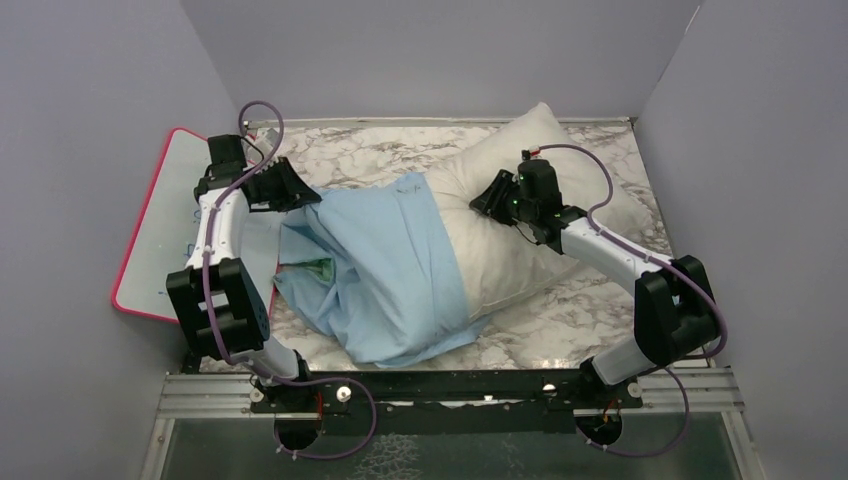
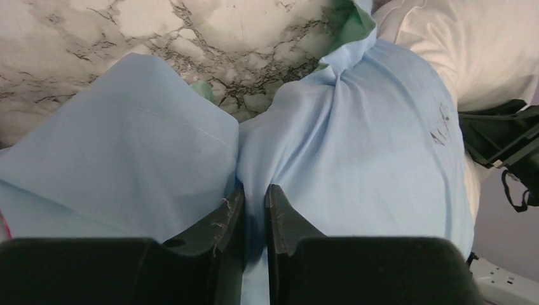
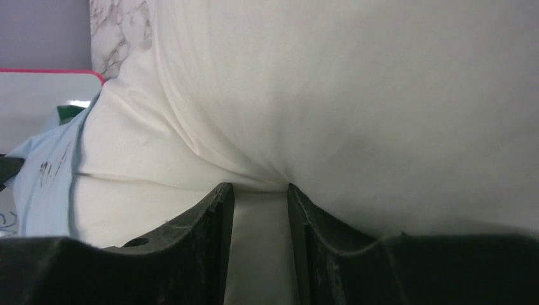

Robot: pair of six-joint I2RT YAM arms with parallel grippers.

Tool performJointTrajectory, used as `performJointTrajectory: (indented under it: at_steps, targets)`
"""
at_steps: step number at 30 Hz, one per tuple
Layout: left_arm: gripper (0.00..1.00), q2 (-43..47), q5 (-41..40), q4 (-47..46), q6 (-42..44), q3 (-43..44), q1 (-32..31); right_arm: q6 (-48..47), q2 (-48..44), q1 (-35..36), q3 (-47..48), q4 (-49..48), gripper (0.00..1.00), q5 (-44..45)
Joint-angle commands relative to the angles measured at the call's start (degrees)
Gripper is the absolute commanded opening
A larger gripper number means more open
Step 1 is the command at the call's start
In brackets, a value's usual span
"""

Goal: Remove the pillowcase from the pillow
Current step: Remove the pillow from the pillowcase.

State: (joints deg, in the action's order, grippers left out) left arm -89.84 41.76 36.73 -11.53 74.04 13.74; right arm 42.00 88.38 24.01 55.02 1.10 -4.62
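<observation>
The left arm (image 1: 215, 235) reaches forward, jaws clamped on the pillowcase (image 1: 385, 260); the right arm (image 1: 610, 250) angles inward, jaws pinching the pillow (image 1: 520, 215). Marbled surface (image 1: 380, 150), grey walls (image 1: 90, 100).

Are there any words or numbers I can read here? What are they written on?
Nothing here can be read.
Dark scribble on the pillowcase: too smudged to read.
Blue marks on the whiteboard: too small to read.
</observation>
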Motion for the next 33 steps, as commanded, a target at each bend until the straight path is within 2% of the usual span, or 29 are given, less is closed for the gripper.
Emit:
performJointTrajectory:
  at_steps: [1, 3, 6, 11, 12, 13, 14, 15, 18, 22, 24, 29, 33]
  targets:
    - [0.25, 1.46, 13.84, -5.57, 4.27, -2.04, 4.63, -3.34, 5.35, -2.52, -5.35, 23.34, 0.43, 8.68]
    - [0.32, 1.22, 18.15, -6.42, 4.34, -2.93, 4.55, -3.81, 5.33, -2.51, -5.08, 23.25, 0.43, 8.05]
    - [0.36, 1.61, 18.74, -7.08, 4.12, -3.36, 4.55, -4.19, 5.38, -2.49, -4.72, 23.23, 0.43, 7.71]
    - [0.25, 1.07, 17.89, -7.28, 4.32, -3.70, 4.59, -4.47, 5.16, -2.56, -4.50, 23.26, 0.43, 7.10]
    - [0.21, 0.87, 17.47, -7.26, 4.36, -3.76, 4.57, -4.56, 5.20, -2.54, -4.49, 23.30, 0.43, 7.09]
    - [0.13, 0.68, 16.36, -7.27, 4.32, -3.81, 4.47, -4.56, 5.18, -2.51, -4.50, 23.33, 0.43, 7.08]
    - [0.04, 0.62, 14.86, -7.29, 4.30, -3.88, 4.52, -4.61, 5.15, -2.56, -4.45, 23.32, 0.43, 7.08]
    - [0.00, 0.70, 13.03, -7.29, 4.31, -3.97, 4.46, -4.64, 5.24, -2.53, -4.44, 23.35, 0.43, 7.08]
    - [0.00, 2.83, 3.66, -7.34, 3.31, -4.42, 4.50, -4.52, 5.59, -2.51, -4.24, 23.38, 0.43, 7.20]
    - [0.00, 9.68, -20.74, -7.39, -1.58, -4.32, 4.85, -3.38, 6.61, -4.75, -3.60, 24.84, 0.44, 11.89]
    - [0.00, 12.75, -29.83, -6.97, -3.76, -4.18, 6.53, -3.41, 6.26, -7.64, -3.57, 24.66, 0.44, 12.08]
    - [0.00, 17.99, -34.45, -5.01, -6.69, -4.26, 10.76, -3.17, 4.58, -9.20, -2.88, 24.72, 0.44, 12.75]
    - [0.00, 19.94, -30.83, -4.66, -7.04, -6.12, 10.81, -2.83, 5.14, -9.22, -2.35, 25.24, 0.44, 13.21]
